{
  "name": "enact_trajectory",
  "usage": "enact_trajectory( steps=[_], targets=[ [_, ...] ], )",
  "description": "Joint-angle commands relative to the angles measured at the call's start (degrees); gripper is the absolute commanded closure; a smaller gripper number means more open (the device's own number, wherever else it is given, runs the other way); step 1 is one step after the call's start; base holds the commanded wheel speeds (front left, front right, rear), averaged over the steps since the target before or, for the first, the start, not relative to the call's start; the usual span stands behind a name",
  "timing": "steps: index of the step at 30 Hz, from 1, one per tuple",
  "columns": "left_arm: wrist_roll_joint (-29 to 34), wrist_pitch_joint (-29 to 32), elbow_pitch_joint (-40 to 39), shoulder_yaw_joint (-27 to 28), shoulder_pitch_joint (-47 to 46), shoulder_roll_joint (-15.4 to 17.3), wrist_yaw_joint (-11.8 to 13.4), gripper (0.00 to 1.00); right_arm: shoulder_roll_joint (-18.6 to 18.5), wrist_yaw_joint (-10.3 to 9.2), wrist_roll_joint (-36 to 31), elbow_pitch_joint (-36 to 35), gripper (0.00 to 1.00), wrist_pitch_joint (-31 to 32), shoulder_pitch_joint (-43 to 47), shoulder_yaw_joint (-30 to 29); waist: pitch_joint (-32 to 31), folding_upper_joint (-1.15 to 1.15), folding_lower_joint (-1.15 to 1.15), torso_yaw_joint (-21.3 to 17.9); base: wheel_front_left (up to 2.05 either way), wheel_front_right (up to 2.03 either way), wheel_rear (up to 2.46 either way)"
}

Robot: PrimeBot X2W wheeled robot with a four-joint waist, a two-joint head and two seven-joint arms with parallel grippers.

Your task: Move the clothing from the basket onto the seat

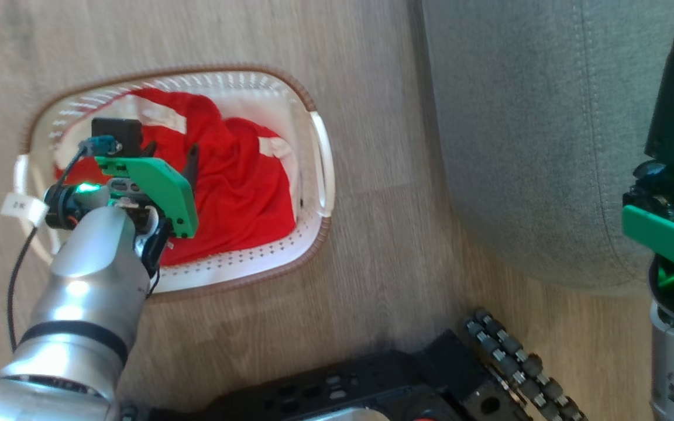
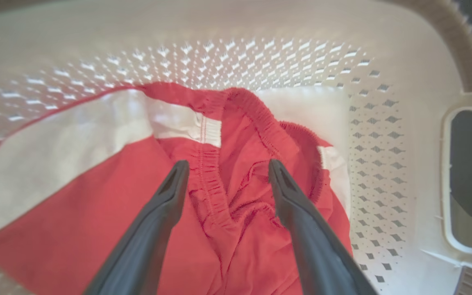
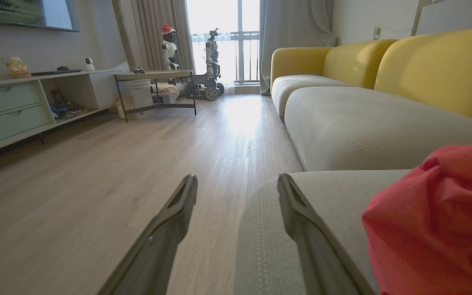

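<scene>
While one red garment (image 3: 436,221) is already lying on the grey-green seat (image 3: 342,180) beside my right fingers (image 3: 303,229), spread wide and holding nothing, I am judging the task half done: my left fingers (image 2: 158,217), fully spread and empty, are hovering over the red shorts (image 2: 96,196) in the basket (image 2: 404,184).

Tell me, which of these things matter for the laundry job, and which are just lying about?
Job:
clothing in the basket
seat
red garment on the seat
left gripper, open over the clothing

Lying about:
cabinet
table
toy robots
</scene>
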Motion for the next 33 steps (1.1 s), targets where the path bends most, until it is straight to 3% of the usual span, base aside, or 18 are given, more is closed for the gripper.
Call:
enact_trajectory(
  steps=[1,20,21,24,33],
  targets=[
    [-0.4,0.2,-0.1,0.9,0.7,1.6,-0.3,0.0,0.6,-0.01,-0.3,-2.4,0.0,-0.3,0.7,0.8,1.8,0.0,-0.01,-1.3,0.0,0.0,0.0],
    [0.6,14.6,3.9,-2.4,-2.8,6.2,2.5,0.0,2.2,-0.01,0.6,-6.2,0.0,-0.3,-2.6,2.4,8.2,0.0,-0.01,-4.8,0.0,0.0,0.0],
    [0.7,15.3,4.0,-2.6,-2.8,6.3,2.3,0.12,2.2,-0.01,0.6,-6.1,0.0,-0.3,-2.7,2.5,8.3,0.0,-0.01,-4.9,0.0,0.0,0.0],
    [0.6,15.6,4.0,-3.0,-2.7,6.5,1.8,0.97,2.1,-0.01,0.5,-5.8,0.0,-0.3,-2.9,2.5,8.2,0.0,-0.01,-5.0,0.0,0.0,0.0],
    [0.0,13.5,4.0,-3.7,-2.9,6.4,1.1,1.0,1.9,-0.01,0.5,-4.6,0.0,-0.3,-3.5,2.8,7.0,0.0,-0.01,-5.0,0.0,0.0,0.0]
  ],
)
